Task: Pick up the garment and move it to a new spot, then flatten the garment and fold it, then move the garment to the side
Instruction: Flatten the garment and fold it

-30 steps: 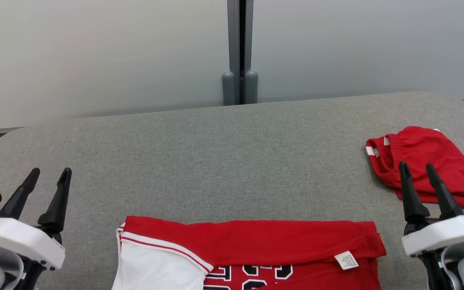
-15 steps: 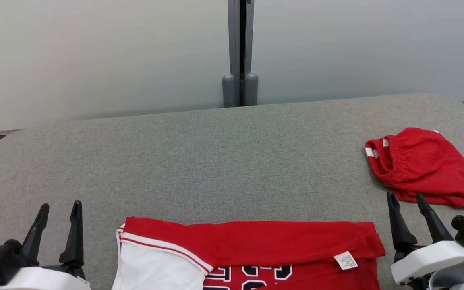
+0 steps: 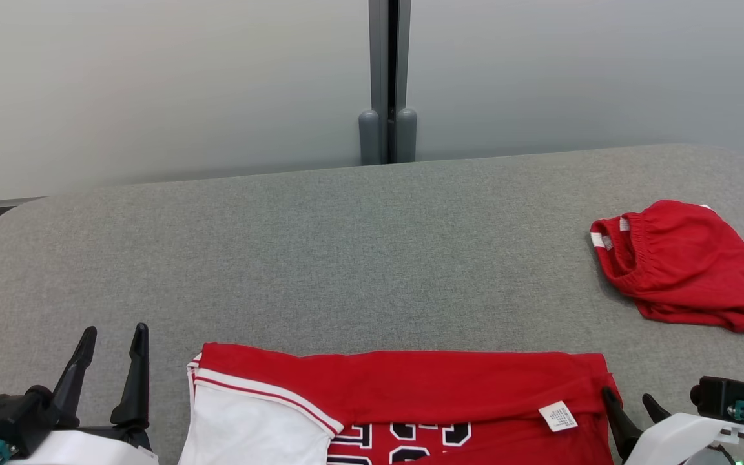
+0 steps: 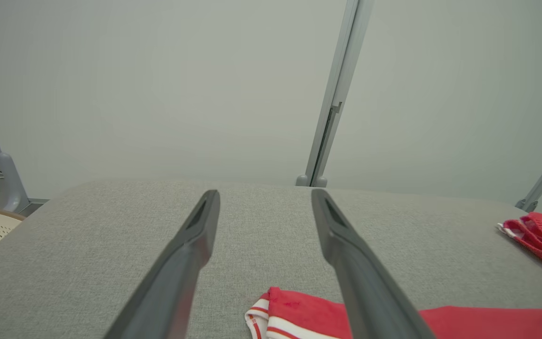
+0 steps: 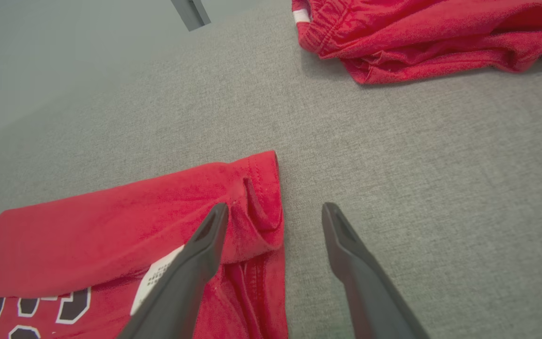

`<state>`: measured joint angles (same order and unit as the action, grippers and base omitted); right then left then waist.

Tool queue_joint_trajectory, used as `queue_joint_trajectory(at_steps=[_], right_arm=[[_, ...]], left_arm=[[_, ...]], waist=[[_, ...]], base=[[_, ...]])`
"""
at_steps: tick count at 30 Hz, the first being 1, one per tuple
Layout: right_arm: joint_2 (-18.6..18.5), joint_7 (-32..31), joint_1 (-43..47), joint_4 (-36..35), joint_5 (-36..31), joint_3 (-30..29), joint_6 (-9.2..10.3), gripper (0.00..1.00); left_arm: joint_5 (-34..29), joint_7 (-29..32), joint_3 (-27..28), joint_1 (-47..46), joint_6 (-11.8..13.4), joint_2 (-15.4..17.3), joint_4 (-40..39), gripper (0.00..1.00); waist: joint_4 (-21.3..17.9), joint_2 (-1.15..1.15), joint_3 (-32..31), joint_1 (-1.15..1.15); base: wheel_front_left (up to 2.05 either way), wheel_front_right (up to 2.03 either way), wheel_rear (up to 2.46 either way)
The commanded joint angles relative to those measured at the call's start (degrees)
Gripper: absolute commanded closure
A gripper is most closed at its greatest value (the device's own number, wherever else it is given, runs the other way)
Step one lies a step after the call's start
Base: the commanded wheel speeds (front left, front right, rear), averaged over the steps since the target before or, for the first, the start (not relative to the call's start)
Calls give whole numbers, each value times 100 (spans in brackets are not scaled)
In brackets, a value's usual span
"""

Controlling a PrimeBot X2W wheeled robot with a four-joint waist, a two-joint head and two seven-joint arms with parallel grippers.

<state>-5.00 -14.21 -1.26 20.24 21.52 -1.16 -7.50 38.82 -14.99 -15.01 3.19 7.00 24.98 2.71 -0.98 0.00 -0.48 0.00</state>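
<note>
- Head view showed a red jersey (image 3: 411, 387) lying on the grey table (image 3: 346, 258), at the near edge, in the middle.
- A small white tag (image 3: 558, 416) sat near the jersey's right end. Its print was too tiny to read.
- Big dark letters or numbers (image 3: 404, 436) with white edges ran along the bottom of the picture. They were cut off, so they could not be read.
- The jersey's long side ran left to right. Its white part (image 3: 249, 426), with red stripes, was at the left end. Its folded edge faced away from the robot.
- The left gripper (image 3: 115, 330) was left of the jersey and apart from it. Its fingers were spread wide, with nothing between them.
- The right gripper (image 3: 626, 395) was at the jersey's right end, fingers wide apart too. In the right wrist view, one finger was over the red corner and the other over bare table. Whether it touched the cloth could not be told.
- Red shorts (image 3: 682, 265) lay well apart, far to the right.
</note>
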Motion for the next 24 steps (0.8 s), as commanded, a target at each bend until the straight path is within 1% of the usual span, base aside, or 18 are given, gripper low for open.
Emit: queue_joint_trajectory(at_steps=[1,4,8,12,17,18,19,20,21,24], right_arm=[[34,-71,45,75,33,-124,2,0],[123,-142,9,263,122,-294,2,0],[173,-188,-170,563,335,-281,2,0],[208,-353,-211,916,584,28,1,0],[249,-483,-207,1165,913,408,1,0],[254,-470,-209,1183,954,446,1,13],[254,-448,-216,1203,989,475,1,51],[255,-441,-232,1220,1010,505,1,65],[255,-462,-266,1234,1041,515,1,100],[221,-490,-378,1215,1100,457,5,100]], left_arm=[[-50,-22,-2,-96,-42,9,37,0],[-62,-17,-3,-115,-32,22,58,0],[-64,17,-24,-166,-37,58,72,0],[-81,60,-56,-209,-40,69,66,0],[-80,77,-85,-253,-17,71,56,0],[-74,82,-84,-252,-5,68,60,0],[-67,88,-85,-251,3,66,64,0],[-63,94,-89,-250,4,65,68,0],[-59,101,-93,-249,9,64,69,0],[-39,115,-102,-237,19,59,64,0]], waist=[[32,0,29,0],[48,0,87,0],[59,0,181,0],[100,0,234,0],[154,0,283,0],[162,0,287,0],[169,0,290,0],[173,0,290,0],[176,0,287,0],[177,0,270,0]], base=[[0,0,0],[0,0,0],[0,0,0],[0,0,0],[0,0,0],[0,0,0],[0,0,0],[0,0,0],[0,0,0],[0,0,0]])
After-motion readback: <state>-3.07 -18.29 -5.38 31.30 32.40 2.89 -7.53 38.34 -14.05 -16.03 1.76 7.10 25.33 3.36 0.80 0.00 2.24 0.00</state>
